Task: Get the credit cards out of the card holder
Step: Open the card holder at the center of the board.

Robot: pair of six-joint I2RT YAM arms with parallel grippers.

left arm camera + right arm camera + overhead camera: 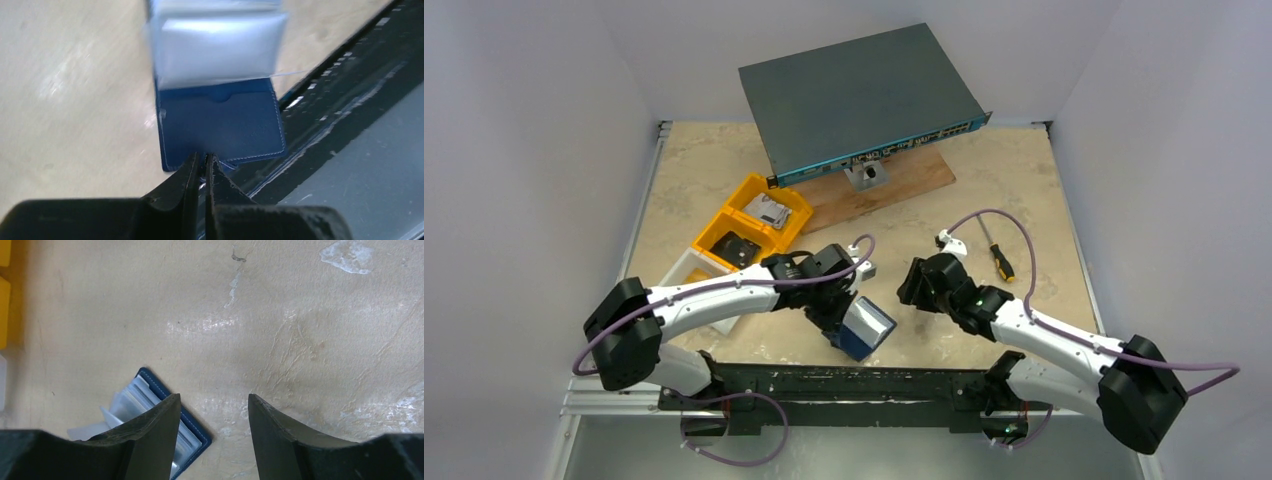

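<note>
The card holder [865,329], a small navy folding wallet, hangs open near the table's front edge. My left gripper [841,316] is shut on its lower edge. In the left wrist view the closed fingertips [205,159] pinch the navy flap [220,122], and the pale clear sleeves [215,47] fan out beyond it. My right gripper [912,285] hovers just right of the holder, open and holding nothing. From the right wrist, the holder [196,429] lies partly behind the left finger [155,430] of that gripper [211,399]. I cannot tell the credit cards apart from the pale sleeves.
Yellow bins [754,225] and a white tray [686,270] sit behind the left arm. A grey network switch [859,100] rests on a wooden board [904,180] at the back. A screwdriver [1002,262] lies to the right. A black rail [844,385] runs along the near edge.
</note>
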